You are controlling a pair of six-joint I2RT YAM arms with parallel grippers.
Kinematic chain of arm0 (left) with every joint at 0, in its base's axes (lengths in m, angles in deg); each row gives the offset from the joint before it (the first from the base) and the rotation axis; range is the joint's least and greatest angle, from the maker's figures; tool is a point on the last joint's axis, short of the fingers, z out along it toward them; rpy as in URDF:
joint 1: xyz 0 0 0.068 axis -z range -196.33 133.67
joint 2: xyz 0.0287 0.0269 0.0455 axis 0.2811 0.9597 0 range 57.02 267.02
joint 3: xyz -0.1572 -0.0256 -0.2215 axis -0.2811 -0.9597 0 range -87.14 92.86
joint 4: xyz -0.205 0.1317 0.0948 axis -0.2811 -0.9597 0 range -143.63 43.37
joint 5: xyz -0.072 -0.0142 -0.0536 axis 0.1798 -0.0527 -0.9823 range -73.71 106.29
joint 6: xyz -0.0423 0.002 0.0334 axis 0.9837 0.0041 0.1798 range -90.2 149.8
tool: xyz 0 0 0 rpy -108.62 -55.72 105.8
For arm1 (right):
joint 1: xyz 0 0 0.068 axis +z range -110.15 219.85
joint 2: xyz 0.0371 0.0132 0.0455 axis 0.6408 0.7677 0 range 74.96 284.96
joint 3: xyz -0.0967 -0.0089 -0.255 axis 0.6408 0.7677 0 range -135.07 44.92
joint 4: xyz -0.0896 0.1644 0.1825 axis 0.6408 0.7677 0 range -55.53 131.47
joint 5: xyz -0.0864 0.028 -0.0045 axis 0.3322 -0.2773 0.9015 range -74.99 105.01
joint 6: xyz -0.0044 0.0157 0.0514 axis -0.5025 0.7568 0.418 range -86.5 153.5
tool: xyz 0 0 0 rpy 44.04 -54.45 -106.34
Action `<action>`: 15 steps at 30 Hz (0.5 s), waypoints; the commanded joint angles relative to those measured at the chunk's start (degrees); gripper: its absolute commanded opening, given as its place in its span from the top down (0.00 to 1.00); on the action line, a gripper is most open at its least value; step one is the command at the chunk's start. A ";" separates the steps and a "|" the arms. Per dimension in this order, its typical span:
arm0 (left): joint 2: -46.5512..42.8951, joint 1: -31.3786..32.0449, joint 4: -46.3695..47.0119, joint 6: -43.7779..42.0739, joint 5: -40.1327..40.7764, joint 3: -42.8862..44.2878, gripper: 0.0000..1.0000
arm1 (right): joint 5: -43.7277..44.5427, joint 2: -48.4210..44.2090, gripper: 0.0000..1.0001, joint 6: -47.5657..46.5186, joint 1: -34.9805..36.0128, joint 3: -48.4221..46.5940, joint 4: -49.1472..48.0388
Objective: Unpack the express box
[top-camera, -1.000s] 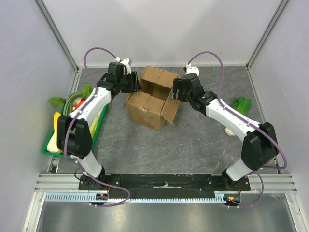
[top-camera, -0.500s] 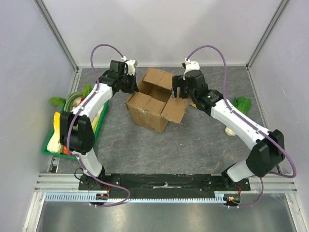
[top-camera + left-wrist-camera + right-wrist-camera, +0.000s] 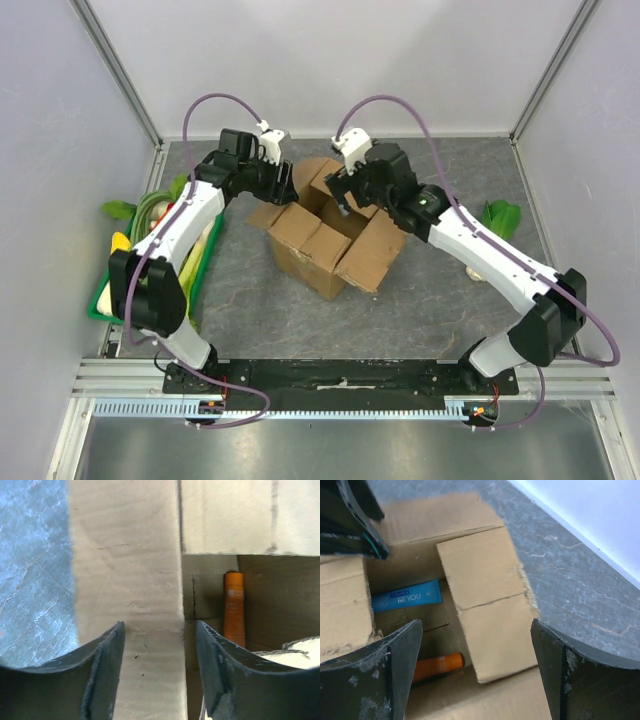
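Left claw (image 3: 157, 630) sat apart over an express box (image 3: 320, 245) flap (image 3: 130, 580), right claw (image 3: 475, 640) apart above the opening. Flap likely needed holding back first.

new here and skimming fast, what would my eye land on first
The open express box mid-table, with the left tool and right tool both open over it. Inside lie an orange tube and a blue pack marked BEYOU.

Table (image 3: 420, 300): grey slab.
Express box (image 3: 322, 240): under left gripper (image 3: 288, 184) and right gripper (image 3: 340, 200) — flaps open.
Green tray (image 3: 98, 312): to their left.
Leafy vegetable (image 3: 500, 215): to their right.
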 commanded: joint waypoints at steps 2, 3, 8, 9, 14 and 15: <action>-10.38 0.36 2.94 5.22 -2.95 -0.65 0.32 | 2.03 3.34 0.05 -5.79 2.65 1.53 -1.15; -11.36 0.36 3.29 7.33 -0.15 -0.91 0.32 | 2.90 4.12 0.05 -6.14 3.00 1.79 -1.93; -16.99 0.36 4.70 12.36 5.06 -5.39 0.32 | 6.95 6.68 0.05 -8.34 4.59 1.62 -2.29; -18.56 0.45 4.96 13.32 6.11 -6.27 0.32 | 7.22 7.38 0.05 -8.69 4.67 1.62 -2.29; -21.39 0.36 5.75 15.08 4.01 -12.42 0.35 | 11.17 10.02 0.05 -10.45 5.38 1.62 -3.26; -21.83 0.36 6.02 15.61 2.53 -14.08 0.36 | 12.05 10.89 0.05 -10.80 5.47 1.62 -3.52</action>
